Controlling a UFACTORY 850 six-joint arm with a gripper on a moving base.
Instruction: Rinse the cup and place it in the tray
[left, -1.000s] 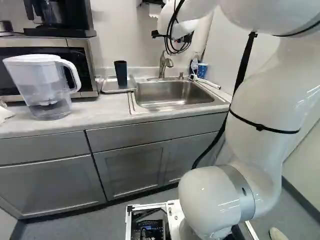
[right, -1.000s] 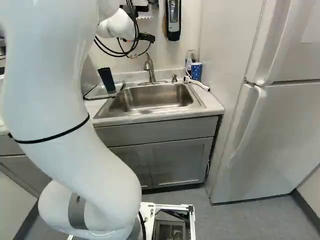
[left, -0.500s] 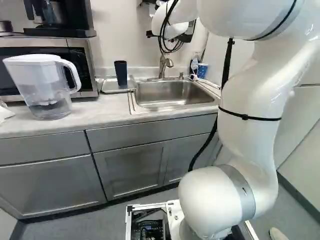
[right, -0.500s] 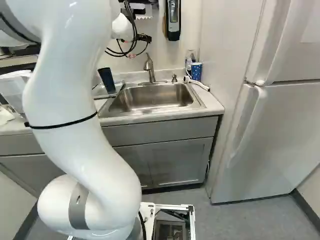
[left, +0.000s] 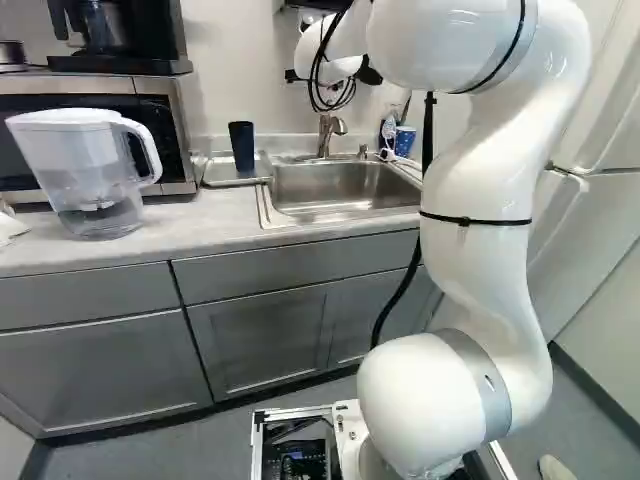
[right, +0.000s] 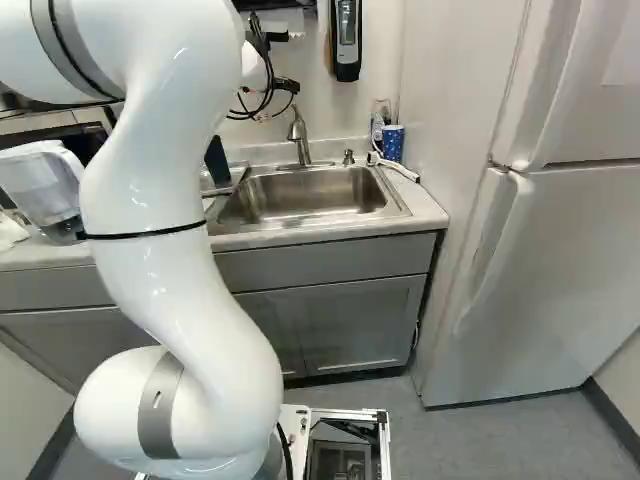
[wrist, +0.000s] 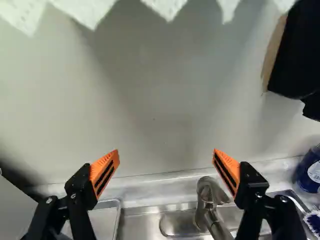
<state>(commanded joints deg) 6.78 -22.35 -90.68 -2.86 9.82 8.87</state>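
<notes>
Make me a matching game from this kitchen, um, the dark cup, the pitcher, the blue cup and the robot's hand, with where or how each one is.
1. dark cup
2. pitcher
3. blue cup
4. hand

A. by the sink's back corner, on the fridge side
B. open, holding nothing
C. on the tray beside the sink
D. on the counter, in front of the microwave

Pairs: 1-C, 2-D, 3-A, 4-B
</notes>
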